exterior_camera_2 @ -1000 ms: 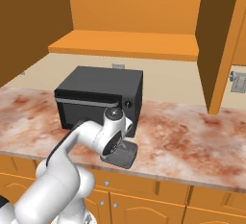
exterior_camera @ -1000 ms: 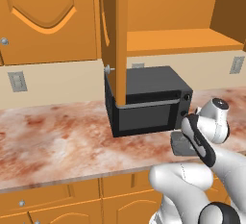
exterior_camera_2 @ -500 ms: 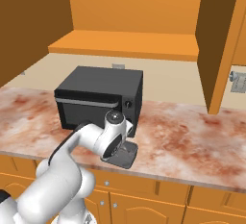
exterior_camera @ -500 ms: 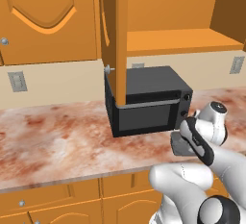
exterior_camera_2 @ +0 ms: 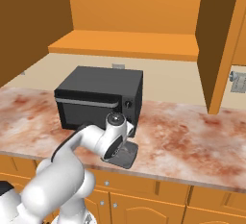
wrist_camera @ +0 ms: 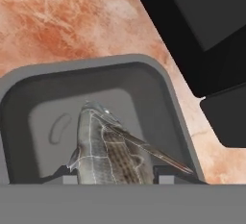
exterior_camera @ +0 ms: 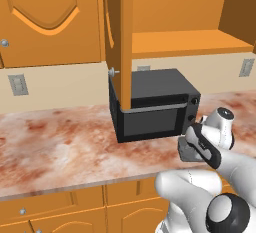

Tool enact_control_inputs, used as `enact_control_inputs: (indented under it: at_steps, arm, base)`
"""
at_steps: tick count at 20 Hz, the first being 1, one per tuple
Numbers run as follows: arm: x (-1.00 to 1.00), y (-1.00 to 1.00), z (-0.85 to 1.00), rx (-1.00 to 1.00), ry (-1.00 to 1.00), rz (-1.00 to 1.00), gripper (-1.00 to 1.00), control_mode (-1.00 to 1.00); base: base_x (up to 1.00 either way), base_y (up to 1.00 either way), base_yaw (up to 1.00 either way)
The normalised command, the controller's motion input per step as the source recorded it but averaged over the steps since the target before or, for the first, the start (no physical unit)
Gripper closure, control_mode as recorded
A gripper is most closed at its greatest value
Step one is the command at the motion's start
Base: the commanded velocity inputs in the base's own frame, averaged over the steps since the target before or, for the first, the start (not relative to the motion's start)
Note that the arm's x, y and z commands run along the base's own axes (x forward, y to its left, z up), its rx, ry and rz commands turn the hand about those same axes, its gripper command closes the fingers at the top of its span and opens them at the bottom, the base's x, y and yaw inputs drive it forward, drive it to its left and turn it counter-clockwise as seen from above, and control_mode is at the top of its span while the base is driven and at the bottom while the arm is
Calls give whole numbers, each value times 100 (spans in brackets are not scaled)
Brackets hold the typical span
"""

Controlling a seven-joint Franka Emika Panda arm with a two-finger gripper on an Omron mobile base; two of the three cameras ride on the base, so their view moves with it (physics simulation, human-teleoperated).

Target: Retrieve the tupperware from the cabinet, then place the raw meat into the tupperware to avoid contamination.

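A closed cabinet door (exterior_camera: 47,19) with an arched panel hangs at the far left of the wall. Beside it an open door (exterior_camera: 121,37) swings out edge-on, its round knob (exterior_camera: 113,71) just above the microwave (exterior_camera: 152,104). Behind that door the cabinet (exterior_camera_2: 127,43) stands open, showing a bare orange shelf. The black microwave sits on the mottled red-brown counter (exterior_camera: 60,147), toward the back wall.

In front of the microwave, near the counter's front edge, lies the grey tupperware (exterior_camera_2: 124,155). The gripper (exterior_camera: 192,142) hangs right over it, pointing down. From the hand camera the tupperware (wrist_camera: 158,93) is seen from above, with the raw meat (wrist_camera: 108,153), a scaly grey-brown fish, inside it above the floor. The two fingertips (wrist_camera: 166,174) stand on either side of the fish's near end, closed on it. To the right, the microwave's dark corner (wrist_camera: 206,31) lies just beside the tupperware's rim.
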Motion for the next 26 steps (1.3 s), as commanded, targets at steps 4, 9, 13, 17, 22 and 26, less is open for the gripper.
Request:
enact_control_inputs:
  at_steps: [4, 9, 13, 17, 22, 26]
  arm:
    - [8, -5, -8, 0, 0, 0, 100, -100]
    - [8, -3, -5, 0, 0, 0, 100, -100]
    - [0, 0, 0, 0, 1, 0, 100, -100]
    - [0, 0, 0, 0, 0, 0, 100, -100]
    - [0, 0, -3, 0, 0, 0, -100, -100]
    - [0, 0, -3, 0, 0, 0, -100, -100]
  base:
    - [0, 0, 0]
    - [0, 0, 0]
    - [0, 0, 0]
    - [0, 0, 0]
    - [0, 0, 0]
    - [0, 0, 0]
